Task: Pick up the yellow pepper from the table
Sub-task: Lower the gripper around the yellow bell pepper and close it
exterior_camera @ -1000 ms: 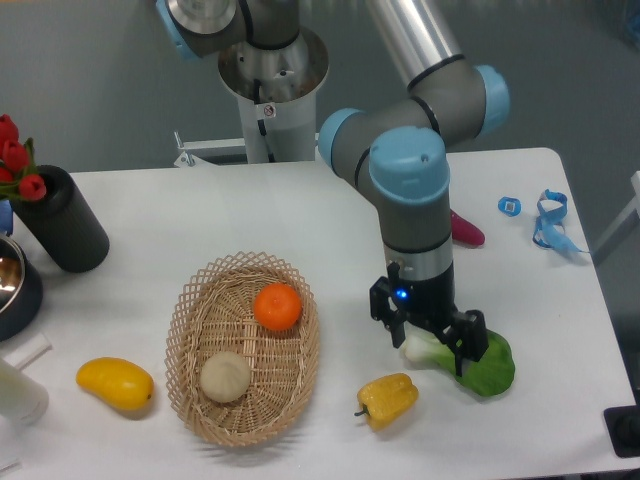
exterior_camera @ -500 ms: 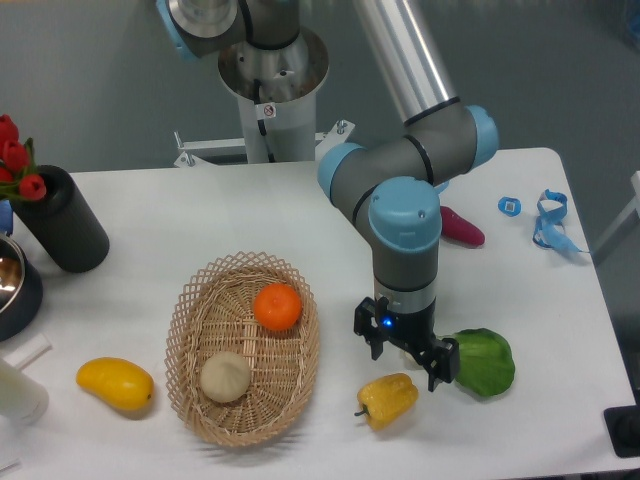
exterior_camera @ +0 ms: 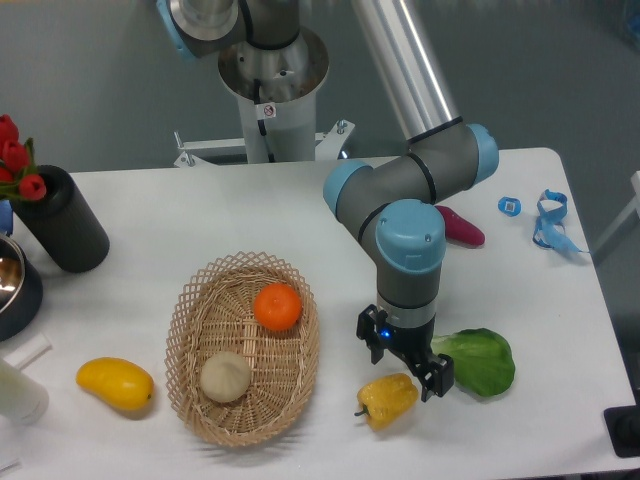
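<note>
Yellow pepper (exterior_camera: 389, 399) is seen lying near the front edge of the table (exterior_camera: 150, 215), ungrasped; the gripper (exterior_camera: 405, 359) is positioned just above and behind it, jaws spread apart and empty, presumably for a descent.

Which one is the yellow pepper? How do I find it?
Find the wicker basket on the white table. Just right of it, below the robot's gripper, sits the yellow pepper. It is lumpy with a stem, unlike the smooth yellow fruit left of the basket.

Open gripper (exterior_camera: 404, 362) just above yellow pepper (exterior_camera: 388, 399) on white table (exterior_camera: 180, 215)
</note>
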